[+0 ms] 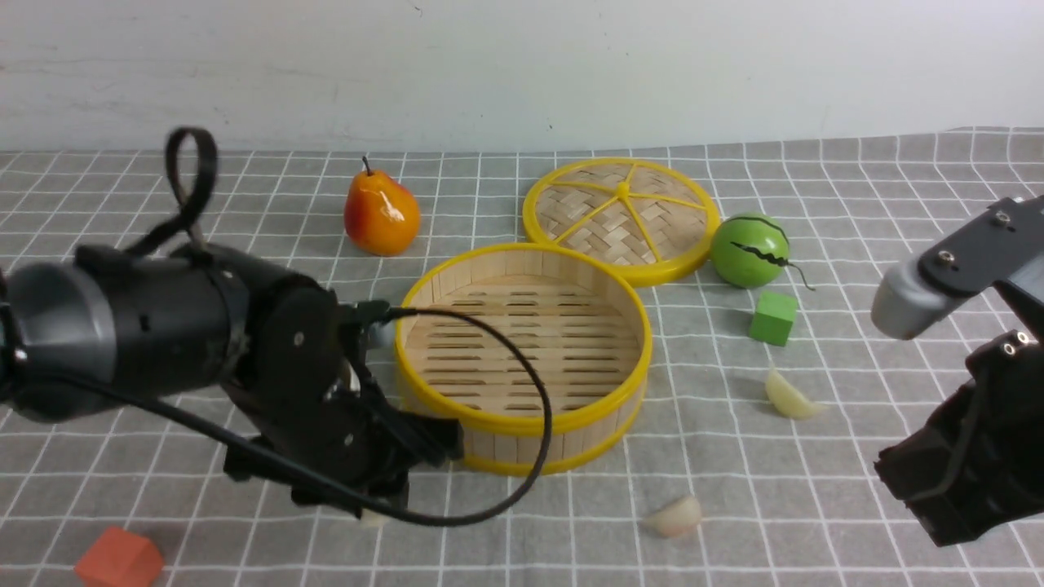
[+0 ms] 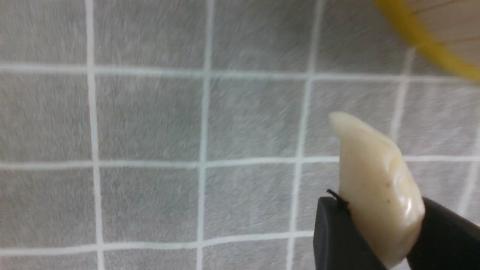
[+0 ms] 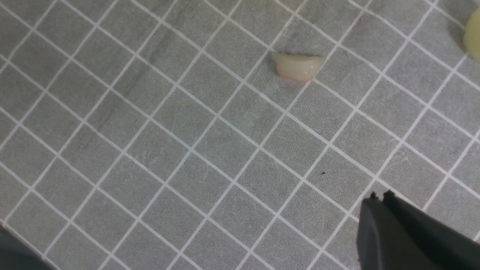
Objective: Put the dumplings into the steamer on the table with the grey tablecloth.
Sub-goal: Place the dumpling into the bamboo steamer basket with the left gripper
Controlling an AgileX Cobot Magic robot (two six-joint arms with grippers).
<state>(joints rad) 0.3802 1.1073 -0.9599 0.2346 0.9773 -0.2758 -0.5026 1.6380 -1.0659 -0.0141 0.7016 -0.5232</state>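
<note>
**Front view, read left to right.** At your far left a red block [image 1: 118, 558] sits on the grey tablecloth [image 1: 856, 204]. Next, your left gripper [image 2: 378, 210] pinches the held dumpling [image 2: 375, 176] between its two fingers. It is low over the cloth, just in front of the steamer [image 1: 587, 442] and outside its yellow rim. You cannot tell whether the dumpling touches the cloth. A pear [image 1: 381, 214] stands farther back. The steamer occupies the centre, with its woven lid [image 1: 621, 212] lying flat just behind it. The second dumpling [image 1: 675, 516] lies on the cloth in front of the steamer, to its right. A green ball [image 1: 749, 249], a green cube [image 1: 772, 318] and the third dumpling [image 1: 789, 397] follow. At far right your right gripper [image 3: 379, 198] hovers above the cloth, fingers pressed together.
</note>
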